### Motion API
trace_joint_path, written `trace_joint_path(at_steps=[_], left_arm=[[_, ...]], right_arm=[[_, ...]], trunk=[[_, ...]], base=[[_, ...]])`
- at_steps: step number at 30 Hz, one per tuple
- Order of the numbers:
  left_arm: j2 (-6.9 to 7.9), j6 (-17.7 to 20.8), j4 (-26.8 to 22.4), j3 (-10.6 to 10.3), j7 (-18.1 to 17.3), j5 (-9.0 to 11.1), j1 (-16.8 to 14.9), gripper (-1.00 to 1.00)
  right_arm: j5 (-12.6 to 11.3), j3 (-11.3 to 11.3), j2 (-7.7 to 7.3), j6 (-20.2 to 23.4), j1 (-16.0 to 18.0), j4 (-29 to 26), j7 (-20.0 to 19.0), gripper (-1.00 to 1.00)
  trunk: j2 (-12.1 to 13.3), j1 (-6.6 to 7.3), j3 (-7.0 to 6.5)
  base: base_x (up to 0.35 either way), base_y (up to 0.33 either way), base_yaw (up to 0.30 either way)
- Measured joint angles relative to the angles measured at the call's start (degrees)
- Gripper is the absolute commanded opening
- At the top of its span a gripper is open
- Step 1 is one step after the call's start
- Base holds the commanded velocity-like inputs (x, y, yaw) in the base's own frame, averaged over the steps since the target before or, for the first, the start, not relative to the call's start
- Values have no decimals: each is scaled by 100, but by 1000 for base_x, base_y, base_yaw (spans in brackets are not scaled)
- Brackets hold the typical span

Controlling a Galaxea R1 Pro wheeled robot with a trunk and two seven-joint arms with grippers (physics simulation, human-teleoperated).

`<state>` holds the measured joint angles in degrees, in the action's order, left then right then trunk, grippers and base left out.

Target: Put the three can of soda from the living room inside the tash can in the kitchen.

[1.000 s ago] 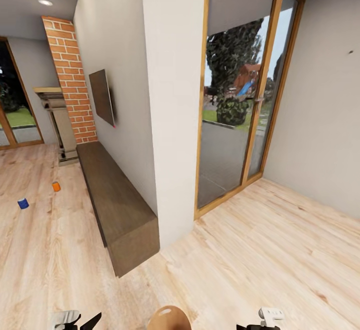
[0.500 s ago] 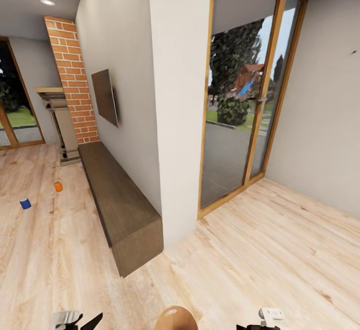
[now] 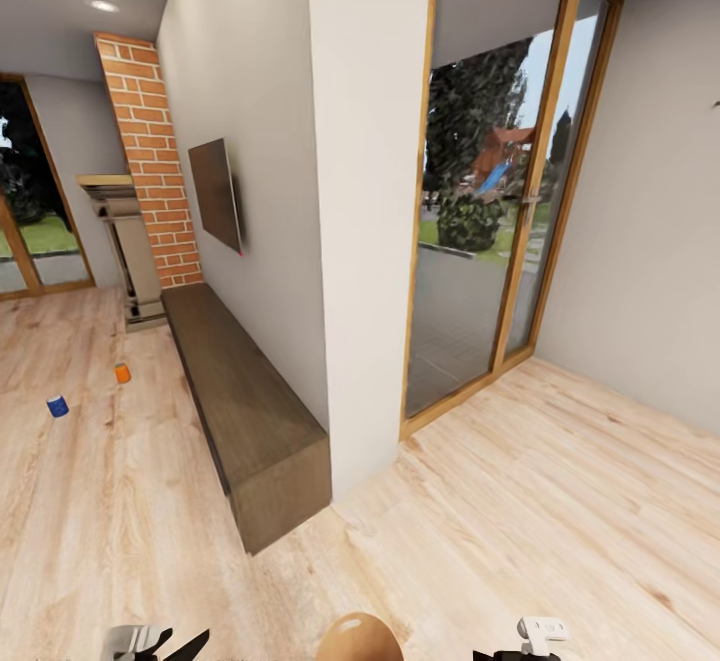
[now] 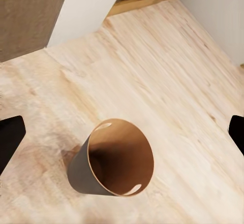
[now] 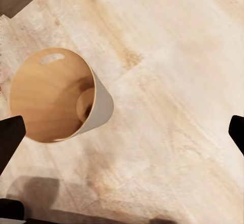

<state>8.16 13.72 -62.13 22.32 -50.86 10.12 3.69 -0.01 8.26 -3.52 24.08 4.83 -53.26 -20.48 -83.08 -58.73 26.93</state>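
Observation:
Two cans of soda stand on the plank floor at the far left of the head view: an orange can [image 3: 122,373] and, nearer, a dark blue can [image 3: 58,406]. The tash can [image 3: 358,638] stands on the floor just in front of me, between my arms. It is a tapered bucket [image 4: 114,158] with an orange-brown inside that holds nothing, also seen from the right wrist as the bucket [image 5: 56,97]. My left gripper [image 4: 123,134] hangs open above it. My right gripper [image 5: 123,134] is open too, beside the bucket. Both cans lie far from the left gripper [image 3: 150,644] and right gripper [image 3: 525,636].
A long low dark-wood cabinet [image 3: 245,411] runs along the white wall, ending at a projecting wall corner [image 3: 365,241]. A brick fireplace [image 3: 150,171] stands beyond it. Wood-framed glass doors [image 3: 490,201] are ahead on the right. Open floor stretches left toward the cans.
The whole head view has slid a little to the right, so the camera has turned. The cans and bucket stay on the floor. Both grippers remain open.

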Motion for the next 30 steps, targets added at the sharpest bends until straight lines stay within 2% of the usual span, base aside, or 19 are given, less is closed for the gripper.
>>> trace_joint_path(at_steps=[17,30], left_arm=[[-1,-10,16,1,-8,-3,0,100],[1,-18,16,0,-3,-9,0,100]], right_arm=[[-7,0,0,0,0,112,1,100],[-8,0,0,0,0,114,1,100]], trunk=[[0,0,0],[0,0,0]], base=[[0,1,224],[0,0,27]])
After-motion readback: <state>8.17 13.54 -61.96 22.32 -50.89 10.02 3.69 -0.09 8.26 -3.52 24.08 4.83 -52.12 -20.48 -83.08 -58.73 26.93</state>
